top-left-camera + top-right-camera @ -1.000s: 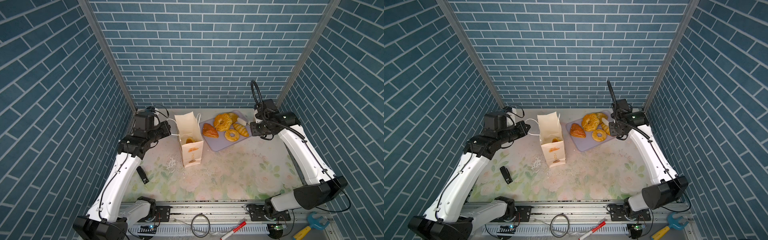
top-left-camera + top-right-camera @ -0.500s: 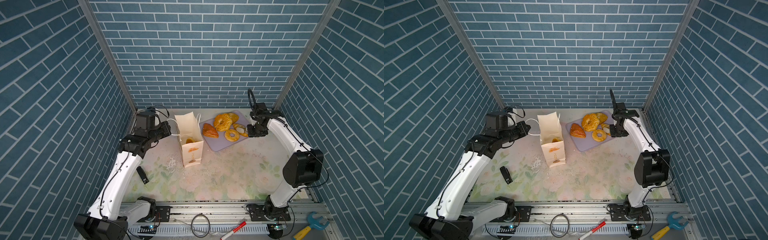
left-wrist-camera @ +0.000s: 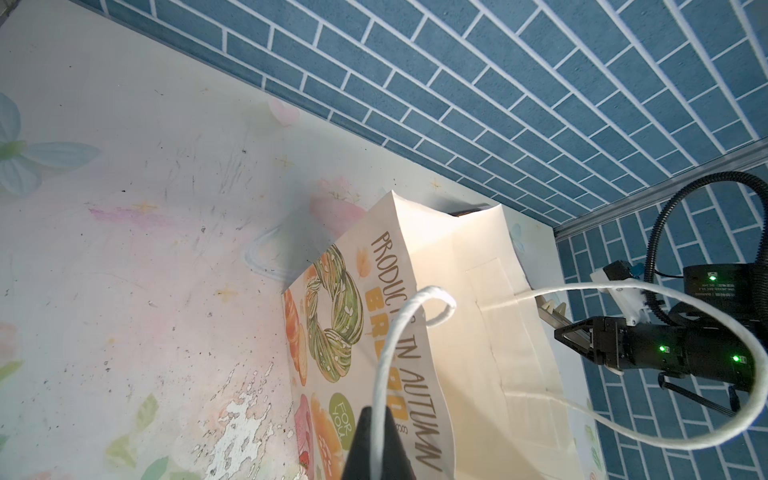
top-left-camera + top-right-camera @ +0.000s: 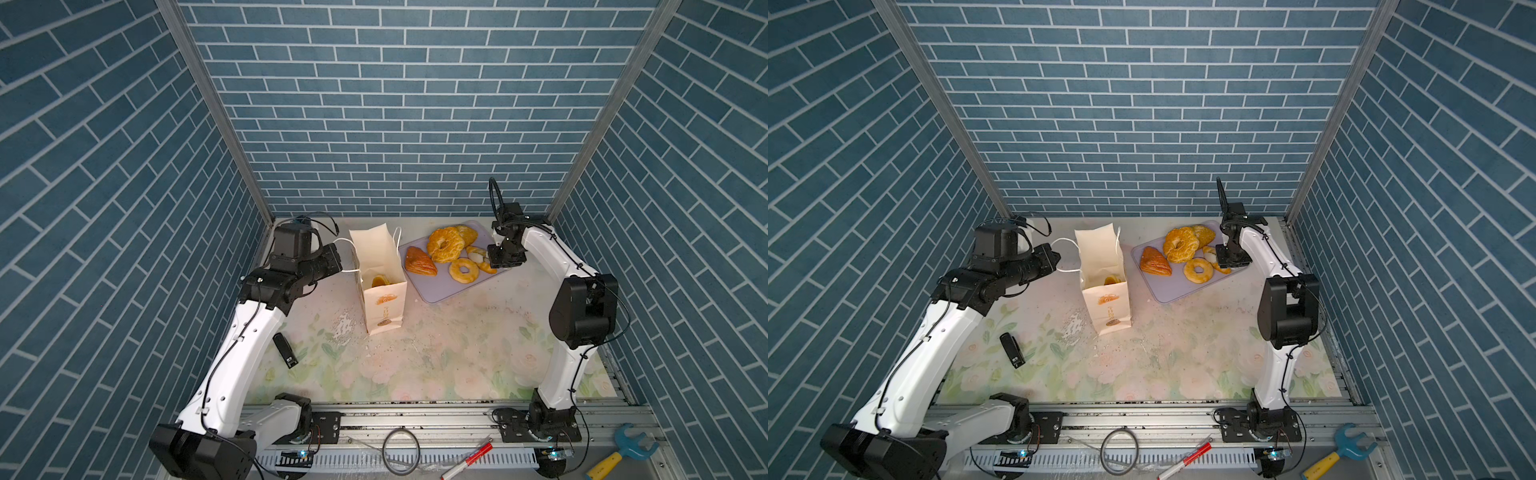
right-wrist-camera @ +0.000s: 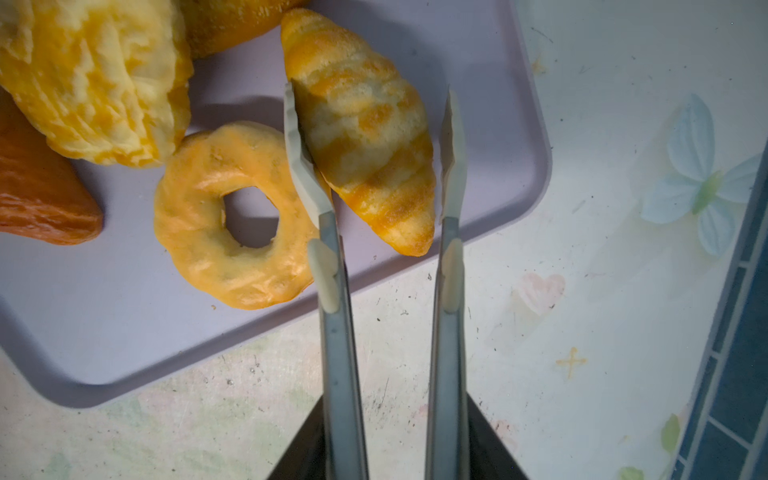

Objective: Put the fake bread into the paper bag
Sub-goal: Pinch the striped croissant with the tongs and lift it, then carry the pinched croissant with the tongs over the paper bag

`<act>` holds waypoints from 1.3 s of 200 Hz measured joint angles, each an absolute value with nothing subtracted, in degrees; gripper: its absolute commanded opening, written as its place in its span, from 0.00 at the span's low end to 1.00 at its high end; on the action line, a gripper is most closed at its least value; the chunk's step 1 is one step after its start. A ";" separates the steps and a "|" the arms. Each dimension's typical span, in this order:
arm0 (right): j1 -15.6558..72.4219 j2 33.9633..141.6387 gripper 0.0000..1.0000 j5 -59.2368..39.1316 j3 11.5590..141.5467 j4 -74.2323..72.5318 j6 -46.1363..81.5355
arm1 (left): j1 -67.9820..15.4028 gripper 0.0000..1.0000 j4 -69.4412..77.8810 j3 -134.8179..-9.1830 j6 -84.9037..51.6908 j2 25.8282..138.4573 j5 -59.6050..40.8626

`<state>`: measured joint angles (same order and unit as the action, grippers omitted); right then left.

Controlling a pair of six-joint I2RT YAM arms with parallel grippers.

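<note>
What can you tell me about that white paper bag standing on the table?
The paper bag is tall, cream-white paper, standing upright with its mouth open, left of the lavender tray. Its front bears a small orange bread logo; one side is printed with colourful breads and lettering. A golden pastry lies inside. The left gripper pinches one white cord handle.

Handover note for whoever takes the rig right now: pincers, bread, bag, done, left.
Left pincer: shut on the bag's cord handle, holding the paper bag upright and open.
Right pincer: tongs astride the croissant on the tray; one blade touches it, the other stands apart, not yet gripped.
Done: at least one bread shows inside the bag.
Left: croissant, small ring, big ring, brown triangle, a roll behind.
</note>
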<state>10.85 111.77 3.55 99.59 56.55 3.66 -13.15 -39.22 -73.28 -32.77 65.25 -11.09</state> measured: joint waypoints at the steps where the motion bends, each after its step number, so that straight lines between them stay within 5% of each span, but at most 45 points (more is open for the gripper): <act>1: 10.85 111.83 0.41 3.53 99.61 56.53 3.53 | -13.15 0.00 -39.22 -73.28 -32.77 65.25 -11.09; 79: 10.74 110.78 0.25 4.58 99.70 56.60 2.46 | -13.15 0.00 -39.24 -73.36 -32.77 65.23 -10.57; 166: 12.32 95.11 0.21 5.52 108.31 63.61 7.53 | -13.15 0.00 -39.09 -73.36 -32.82 64.34 -11.44; 260: 36.84 95.18 0.19 -2.74 139.70 66.63 8.49 | -13.17 0.00 -38.70 -73.34 -33.93 63.72 -11.86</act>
